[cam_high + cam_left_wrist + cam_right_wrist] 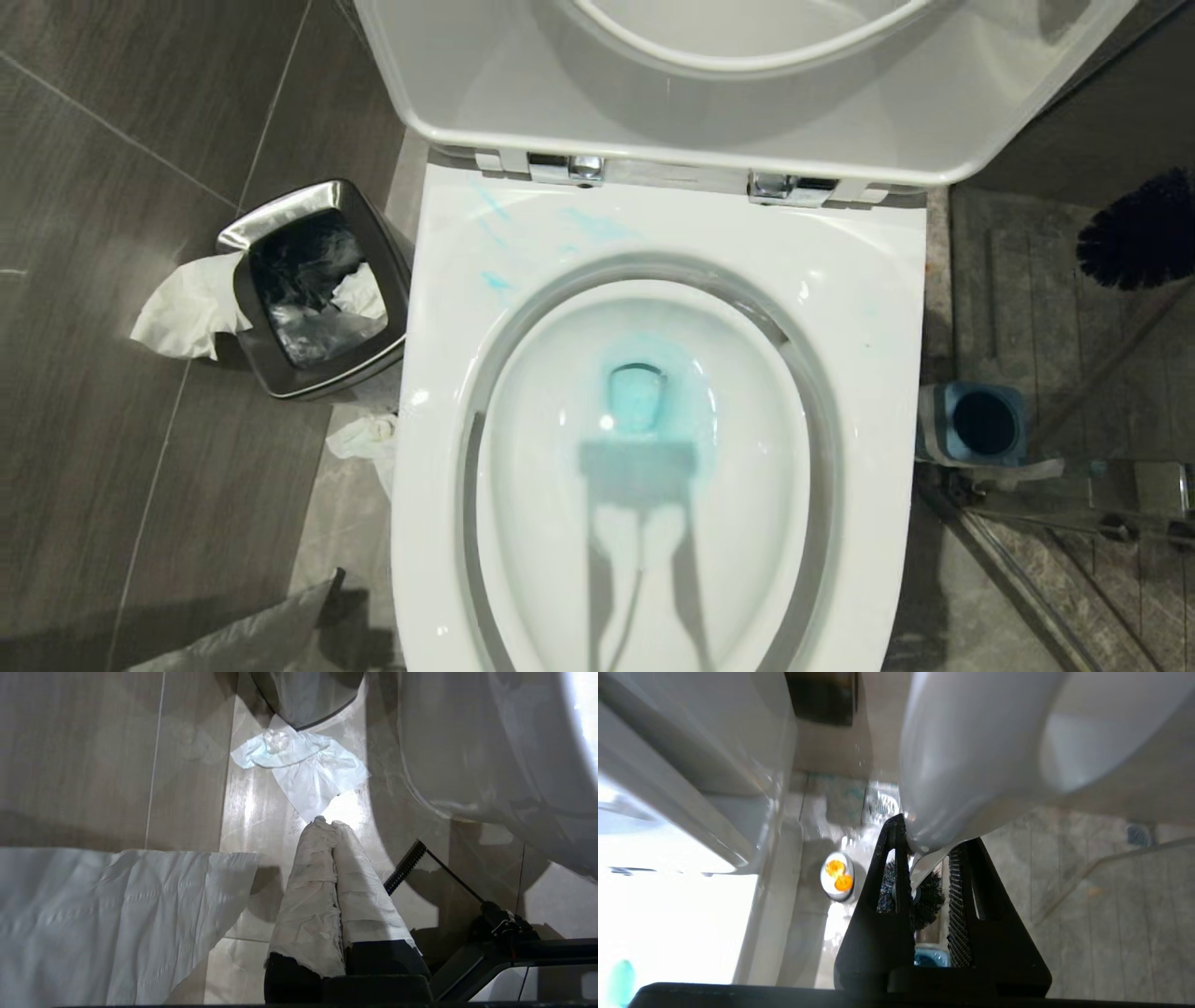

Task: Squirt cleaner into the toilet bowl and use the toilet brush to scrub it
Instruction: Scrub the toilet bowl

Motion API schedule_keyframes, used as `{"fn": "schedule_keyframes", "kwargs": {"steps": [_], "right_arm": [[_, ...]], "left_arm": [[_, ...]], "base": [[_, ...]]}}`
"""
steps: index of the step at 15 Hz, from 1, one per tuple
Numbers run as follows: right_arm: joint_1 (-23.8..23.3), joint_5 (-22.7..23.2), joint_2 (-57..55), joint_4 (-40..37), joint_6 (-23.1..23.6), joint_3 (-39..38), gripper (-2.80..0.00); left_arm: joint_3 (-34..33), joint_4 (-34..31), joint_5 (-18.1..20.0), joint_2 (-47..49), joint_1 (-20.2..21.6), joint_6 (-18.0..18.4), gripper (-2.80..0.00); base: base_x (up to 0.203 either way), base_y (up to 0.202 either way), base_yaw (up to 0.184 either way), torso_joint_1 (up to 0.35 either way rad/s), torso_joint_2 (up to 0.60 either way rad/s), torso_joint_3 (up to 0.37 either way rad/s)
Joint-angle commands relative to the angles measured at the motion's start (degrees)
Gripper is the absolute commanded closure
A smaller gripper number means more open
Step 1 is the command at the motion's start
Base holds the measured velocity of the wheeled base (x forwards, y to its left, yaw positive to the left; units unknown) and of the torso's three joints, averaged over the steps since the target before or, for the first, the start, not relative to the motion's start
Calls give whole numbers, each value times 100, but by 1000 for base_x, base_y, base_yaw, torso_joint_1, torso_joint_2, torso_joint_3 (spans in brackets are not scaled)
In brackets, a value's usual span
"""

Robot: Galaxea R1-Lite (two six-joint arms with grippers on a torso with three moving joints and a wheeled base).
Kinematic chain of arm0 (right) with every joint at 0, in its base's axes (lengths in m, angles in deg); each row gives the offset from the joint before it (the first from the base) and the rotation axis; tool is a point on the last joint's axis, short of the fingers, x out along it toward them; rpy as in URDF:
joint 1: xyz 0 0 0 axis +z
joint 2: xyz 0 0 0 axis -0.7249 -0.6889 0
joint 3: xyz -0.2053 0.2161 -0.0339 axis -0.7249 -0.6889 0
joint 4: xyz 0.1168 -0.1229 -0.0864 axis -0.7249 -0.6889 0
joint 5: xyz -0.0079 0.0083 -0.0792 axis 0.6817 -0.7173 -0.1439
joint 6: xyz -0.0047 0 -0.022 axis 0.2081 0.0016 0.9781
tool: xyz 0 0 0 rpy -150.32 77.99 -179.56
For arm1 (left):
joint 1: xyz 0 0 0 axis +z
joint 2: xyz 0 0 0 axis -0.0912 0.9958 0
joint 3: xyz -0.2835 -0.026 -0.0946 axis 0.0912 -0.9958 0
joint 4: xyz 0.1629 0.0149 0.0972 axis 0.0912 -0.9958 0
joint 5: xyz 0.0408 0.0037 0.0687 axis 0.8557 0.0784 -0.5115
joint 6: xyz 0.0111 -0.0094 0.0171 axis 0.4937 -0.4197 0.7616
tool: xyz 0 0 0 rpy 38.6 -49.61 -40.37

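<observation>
1. Right, from my head camera: the toilet bowl (653, 448) sits straight below me with its lid (747, 84) tipped up, and the cleaner (637, 397) tints the water turquoise around the drain, with thin blue smears on the back rim. Neither of my grippers shows here. The toilet brush (1141, 229) hangs in the air off to the right, dark bristle head up by the glass, above its blue holder (976, 425) on the floor beside the bowl. A steel bin (313, 289) stands on the left with tissue (187, 308) spilling over its edge.

2. Now my left wrist camera: my left gripper (331, 826) is clenched, its two paper-wrapped fingers (308, 891) pressed together with nothing between them. Just beyond the tips lies a crumpled tissue on the floor (303, 765), and the bowl's white outer wall curves past on one side.

3. Over to my right wrist camera: my right gripper (924, 858) is grasping the brush's white handle, black jaws pinched around its narrow end. Past the fingers I see the dark bristles, with the blue holder directly beyond them.
</observation>
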Motion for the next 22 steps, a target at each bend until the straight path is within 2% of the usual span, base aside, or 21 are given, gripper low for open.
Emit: {"fn": "schedule_keyframes", "kwargs": {"steps": [1,16,22], "right_arm": [[-1,40,-16,0,0,62,0],[34,151,-7,-211,0,6,0],[318,127,-27,-372,50,-239,0]], "left_arm": [[-9,1,0,5,1,0,0],[-9,1,0,5,1,0,0],[-9,1,0,5,1,0,0]], "base": [[0,0,0,2,3,199],[0,0,0,2,3,201],[0,0,0,-1,2,164]]}}
